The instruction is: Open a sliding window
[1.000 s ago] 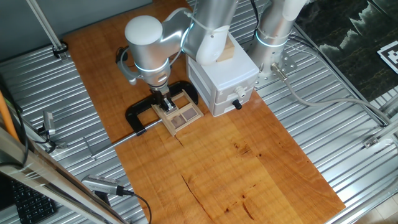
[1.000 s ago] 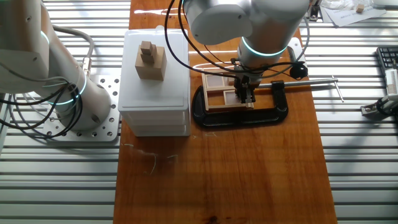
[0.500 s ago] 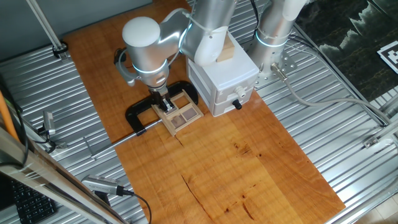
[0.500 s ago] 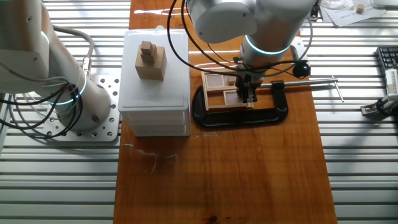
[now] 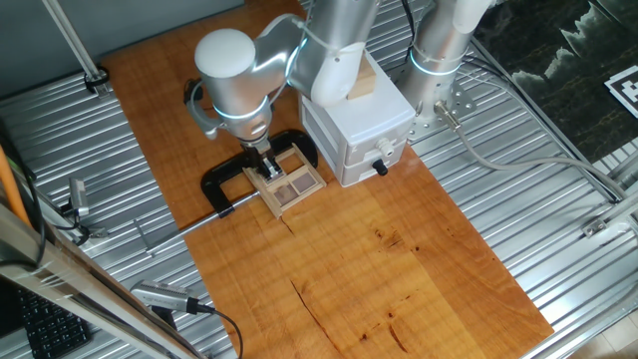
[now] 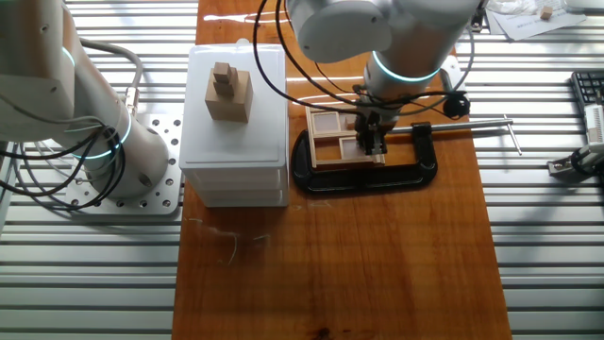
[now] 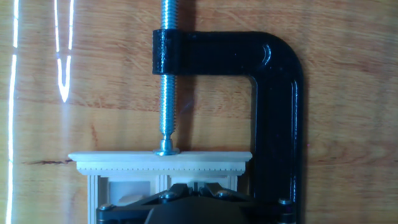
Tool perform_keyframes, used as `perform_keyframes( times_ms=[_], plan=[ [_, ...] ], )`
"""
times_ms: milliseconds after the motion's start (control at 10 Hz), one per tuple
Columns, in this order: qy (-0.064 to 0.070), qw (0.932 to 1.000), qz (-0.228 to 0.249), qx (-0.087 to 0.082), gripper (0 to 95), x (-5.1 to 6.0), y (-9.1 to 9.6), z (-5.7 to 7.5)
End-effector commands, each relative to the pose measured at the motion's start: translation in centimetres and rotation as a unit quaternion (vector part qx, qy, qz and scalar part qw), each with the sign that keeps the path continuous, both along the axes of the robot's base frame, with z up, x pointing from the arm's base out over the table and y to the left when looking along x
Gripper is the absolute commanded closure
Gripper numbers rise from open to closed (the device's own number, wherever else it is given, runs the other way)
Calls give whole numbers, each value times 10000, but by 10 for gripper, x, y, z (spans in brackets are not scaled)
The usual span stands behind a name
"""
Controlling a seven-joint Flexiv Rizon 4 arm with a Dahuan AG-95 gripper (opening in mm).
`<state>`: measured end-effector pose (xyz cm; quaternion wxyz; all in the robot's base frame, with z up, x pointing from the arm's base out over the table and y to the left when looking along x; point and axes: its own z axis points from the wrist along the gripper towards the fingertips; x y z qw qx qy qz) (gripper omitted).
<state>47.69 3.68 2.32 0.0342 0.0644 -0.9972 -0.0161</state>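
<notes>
Light-wood sliding window (image 5: 289,179), clamped under the claw (image 5: 267,168) (grip state unclear), may jam if the sash is pushed crooked.

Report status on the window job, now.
Tool down on sliding window, jaws unclear. Window held in black C-clamp, screw on frame edge. White drawer box close beside; nothing blocking.

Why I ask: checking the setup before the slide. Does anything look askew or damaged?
Nothing stands out. The sliding window lies flat, pinned by the black C-clamp, whose screw meets the frame squarely. The gripper is down at the panes.
</notes>
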Motion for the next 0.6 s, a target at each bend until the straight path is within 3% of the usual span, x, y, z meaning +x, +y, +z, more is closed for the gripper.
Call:
perform_keyframes(
  times_ms=[100,400,600],
  plan=[
    [-52,10000,-31,-14,950,-6,1,7],
    [-376,9991,-160,-131,950,-15,6,21],
    [-443,9985,-195,-239,950,-13,8,29]
  ],
)
